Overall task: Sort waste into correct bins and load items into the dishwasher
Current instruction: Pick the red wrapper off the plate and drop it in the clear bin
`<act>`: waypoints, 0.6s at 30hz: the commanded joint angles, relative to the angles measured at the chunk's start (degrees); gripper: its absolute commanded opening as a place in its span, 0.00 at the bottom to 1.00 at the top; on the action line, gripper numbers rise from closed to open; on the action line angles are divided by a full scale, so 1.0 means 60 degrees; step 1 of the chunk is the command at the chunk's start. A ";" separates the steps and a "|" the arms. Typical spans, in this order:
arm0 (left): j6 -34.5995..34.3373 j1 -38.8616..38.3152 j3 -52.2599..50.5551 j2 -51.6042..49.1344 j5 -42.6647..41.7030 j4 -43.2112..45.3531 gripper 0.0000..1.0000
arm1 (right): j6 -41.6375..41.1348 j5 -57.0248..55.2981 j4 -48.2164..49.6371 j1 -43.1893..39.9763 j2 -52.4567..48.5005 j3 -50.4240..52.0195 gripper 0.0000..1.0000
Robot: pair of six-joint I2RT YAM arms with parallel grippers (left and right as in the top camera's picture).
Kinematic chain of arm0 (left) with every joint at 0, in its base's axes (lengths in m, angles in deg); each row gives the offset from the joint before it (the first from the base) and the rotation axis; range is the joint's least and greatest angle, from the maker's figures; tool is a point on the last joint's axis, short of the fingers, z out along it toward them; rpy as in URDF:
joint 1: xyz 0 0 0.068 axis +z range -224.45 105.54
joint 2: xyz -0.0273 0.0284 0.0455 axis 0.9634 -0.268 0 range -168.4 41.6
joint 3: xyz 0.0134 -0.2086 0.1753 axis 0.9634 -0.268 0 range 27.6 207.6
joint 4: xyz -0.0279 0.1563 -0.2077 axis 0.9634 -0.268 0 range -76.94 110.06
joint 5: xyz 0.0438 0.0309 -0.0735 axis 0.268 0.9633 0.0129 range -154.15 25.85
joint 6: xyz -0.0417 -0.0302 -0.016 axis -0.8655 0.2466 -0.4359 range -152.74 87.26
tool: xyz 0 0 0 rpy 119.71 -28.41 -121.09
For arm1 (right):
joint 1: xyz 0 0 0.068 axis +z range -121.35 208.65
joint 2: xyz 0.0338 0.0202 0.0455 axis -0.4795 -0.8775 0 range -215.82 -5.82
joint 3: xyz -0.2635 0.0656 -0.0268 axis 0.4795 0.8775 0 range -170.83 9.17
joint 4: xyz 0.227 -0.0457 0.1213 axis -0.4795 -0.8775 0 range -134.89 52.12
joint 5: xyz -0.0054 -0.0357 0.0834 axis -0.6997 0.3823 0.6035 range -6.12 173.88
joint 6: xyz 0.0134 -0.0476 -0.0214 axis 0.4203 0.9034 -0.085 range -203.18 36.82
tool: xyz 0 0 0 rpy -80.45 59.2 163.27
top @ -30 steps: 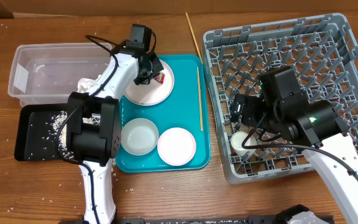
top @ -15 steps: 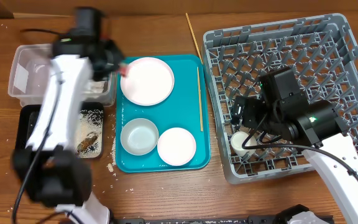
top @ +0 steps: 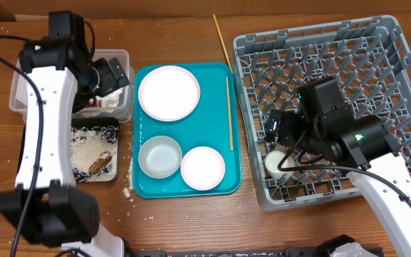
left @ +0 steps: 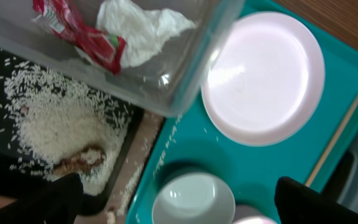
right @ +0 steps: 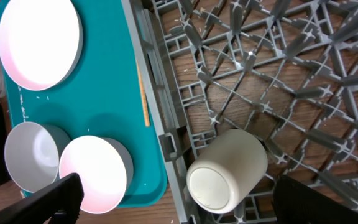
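Observation:
My left gripper point(top: 111, 77) hangs open over the clear tub point(top: 122, 58), nothing in it. In the tub lie the red wrapper point(left: 79, 34) and the white paper scrap point(left: 145, 28). Beside it, the black tray point(top: 77, 175) holds rice point(left: 61, 121) and the brown lump point(left: 82, 160). The white plate point(top: 168, 93), grey-white bowl point(top: 160, 156), pink dish point(top: 203, 168) and one chopstick point(top: 229, 114) lie on the teal tray point(top: 216, 78). My right gripper point(right: 188, 208) stands open above the white cup point(right: 227, 171), which lies in the grey rack point(right: 272, 74), untouched.
A second chopstick point(top: 222, 39) lies on the wooden table behind the teal tray. Loose rice grains point(top: 128, 187) are scattered on the table between the black tray and the teal tray. The right arm's body covers the rack's near right part.
My left gripper swung from the white plate to over the clear tub with the red wrapper, then opened; the wrapper now lies in the tub. The right arm has not moved.

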 commanded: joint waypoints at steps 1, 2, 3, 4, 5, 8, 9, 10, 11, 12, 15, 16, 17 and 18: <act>0.0313 -0.1155 0.0506 0.2208 0.0018 -0.0685 1.00 | -0.0015 -0.0011 0.0036 0.0036 0.0040 -0.0142 1.00; 0.0317 -0.1596 0.0506 0.2710 0.0342 -0.0951 1.00 | -0.0015 -0.0011 0.0036 0.0036 0.0040 -0.0142 1.00; 0.0328 -0.1912 0.0506 0.3042 0.0466 -0.1122 1.00 | -0.0015 -0.0011 0.0036 0.0036 0.0040 -0.0142 1.00; 0.0321 -0.2404 0.0506 0.3508 0.0393 -0.1464 1.00 | -0.0015 -0.0011 0.0036 0.0036 0.0040 -0.0142 1.00; 0.0321 -0.2830 0.0506 0.3883 0.0346 -0.1774 1.00 | -0.0015 -0.0011 0.0036 0.0036 0.0040 -0.0142 1.00; 0.0317 -0.3898 0.0506 0.4758 0.0346 -0.2157 1.00 | -0.0015 -0.0011 0.0036 0.0036 0.0040 -0.0142 1.00; 0.0419 -0.4047 0.0506 0.4896 0.0430 -0.2182 1.00 | -0.0015 -0.0011 0.0036 0.0036 0.0040 -0.0142 1.00; 0.0769 -0.4244 0.0506 0.5125 0.0794 -0.2233 1.00 | -0.0015 -0.0011 0.0036 0.0036 0.0040 -0.0142 1.00; 0.1147 -0.4339 0.0503 0.5355 0.1198 -0.2273 1.00 | -0.0015 -0.0011 0.0036 0.0036 0.0040 -0.0142 1.00; 0.1191 -0.4339 0.0506 0.5442 0.1198 -0.2335 1.00 | -0.0015 -0.0011 0.0036 0.0036 0.0040 -0.0142 1.00; 0.1173 -0.4320 0.0503 0.5756 0.1188 -0.3151 1.00 | -0.0015 -0.0011 0.0036 0.0036 0.0040 -0.0142 1.00; 0.1184 -0.4320 0.0495 0.5832 0.1188 -0.3333 1.00 | -0.0015 -0.0011 0.0036 0.0036 0.0040 -0.0142 1.00; 0.1173 -0.4317 0.0488 0.5901 0.1188 -0.3304 1.00 | -0.0015 -0.0011 0.0036 0.0036 0.0040 -0.0142 1.00; 0.1198 -0.4317 0.0484 0.5960 0.0987 -0.3315 1.00 | -0.0015 -0.0011 0.0036 0.0036 0.0040 -0.0142 1.00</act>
